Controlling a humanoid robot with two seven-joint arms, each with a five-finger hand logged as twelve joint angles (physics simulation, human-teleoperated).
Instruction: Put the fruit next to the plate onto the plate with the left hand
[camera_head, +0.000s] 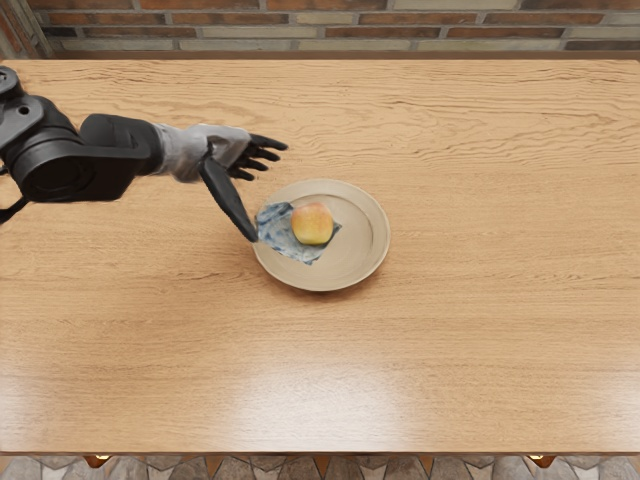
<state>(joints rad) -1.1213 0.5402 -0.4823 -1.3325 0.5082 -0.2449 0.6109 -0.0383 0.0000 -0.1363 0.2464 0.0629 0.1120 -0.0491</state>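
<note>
The apple (312, 223), yellow with a red blush, sits on the plate (372, 225), a little left of its centre, on a blue-and-white patch (277, 232) on the plate's surface. Starting from your left, the dark left arm (90, 155) comes in at the picture's edge and ends in the left hand (232, 160) just above and left of the plate. Its fingers are spread and it holds nothing. One long dark finger (228, 200) points down to the plate's left rim beside the patch, and you cannot tell whether it touches. The beige plate lies near the middle of a light wooden table (480, 330). Behind the table's far edge runs a brick wall (300, 25), and tiled floor (300, 468) shows below the near edge.
</note>
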